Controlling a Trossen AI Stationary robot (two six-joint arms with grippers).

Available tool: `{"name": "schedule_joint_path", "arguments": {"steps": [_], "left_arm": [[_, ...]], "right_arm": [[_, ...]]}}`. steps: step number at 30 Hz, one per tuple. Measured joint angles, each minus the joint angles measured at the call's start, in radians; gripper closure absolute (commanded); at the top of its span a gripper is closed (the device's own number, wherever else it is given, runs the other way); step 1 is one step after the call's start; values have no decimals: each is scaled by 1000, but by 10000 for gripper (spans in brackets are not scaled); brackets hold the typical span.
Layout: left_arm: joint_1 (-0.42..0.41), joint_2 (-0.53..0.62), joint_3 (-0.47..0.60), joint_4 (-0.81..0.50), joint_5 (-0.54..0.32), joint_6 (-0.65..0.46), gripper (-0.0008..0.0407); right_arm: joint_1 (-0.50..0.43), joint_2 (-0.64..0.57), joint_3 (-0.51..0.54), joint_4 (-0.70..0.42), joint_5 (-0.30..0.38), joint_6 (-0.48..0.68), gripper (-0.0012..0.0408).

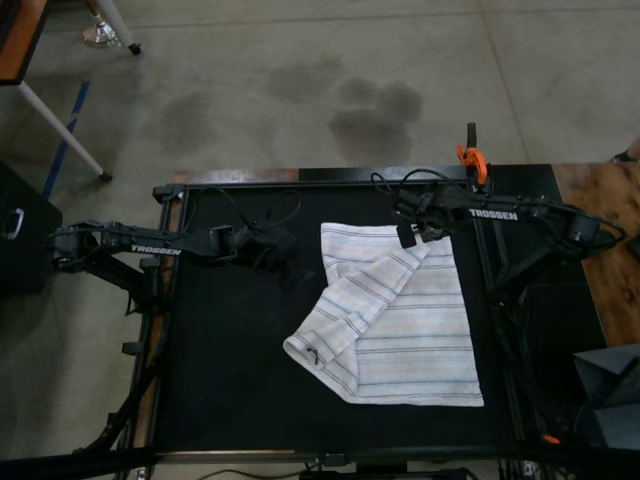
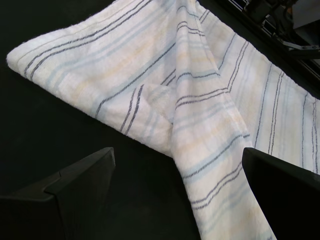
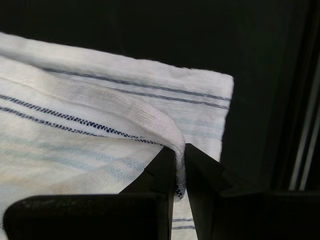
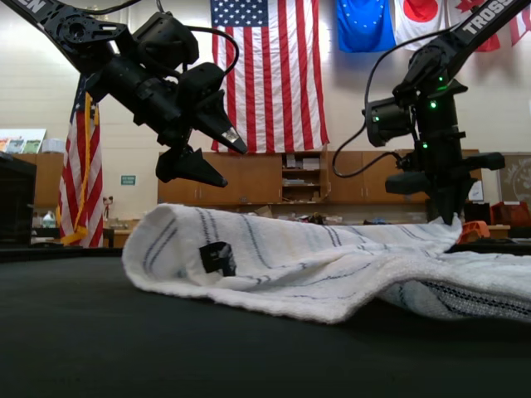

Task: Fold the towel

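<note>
The towel (image 1: 400, 320) lay on the black bench (image 1: 230, 380), toward the top view's right, with 1 corner flap already thrown diagonally across the rest, so that a rumpled triangle pointed toward the bench's middle and a small dark tag showed near its tip. The fold was only partly made: the flap sat skewed over the flat layer beneath, its edges out of line with the lower hem. At the towel's far corner in the top view, the right claw (image 3: 180, 172) was pressed together on a thin fold of the hemmed edge (the right wrist view showed the cloth pinched between the 2 fingers, with the corner of the lower layer lying flat just beyond). The left claw (image 2: 175, 195) hung spread and empty above the bench, just beside the towel's flap, touching nothing; the exterior view showed it well clear of the cloth. The step in hand appeared to be drawing the pinched corner across to square up or complete the fold. The next move probably called for carrying that corner over without dragging the lower layer, while the left claw came down to take or steady the opposite edge.
</note>
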Motion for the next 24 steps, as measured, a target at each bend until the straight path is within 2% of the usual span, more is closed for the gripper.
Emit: {"name": "schedule_joint_path", "arguments": {"steps": [5,10,19,24], "left_arm": [[0,0,0,0,0,0,46],[0,0,0,0,0,0,46],[0,0,0,0,0,0,46],[0,0,0,0,0,-1,46]], "right_arm": [[-29,0,-26,44,17,-4,391],[-59,0,-45,101,35,-19,379],[-116,0,-71,103,77,-35,382],[-134,0,-72,103,80,-35,349]]}}
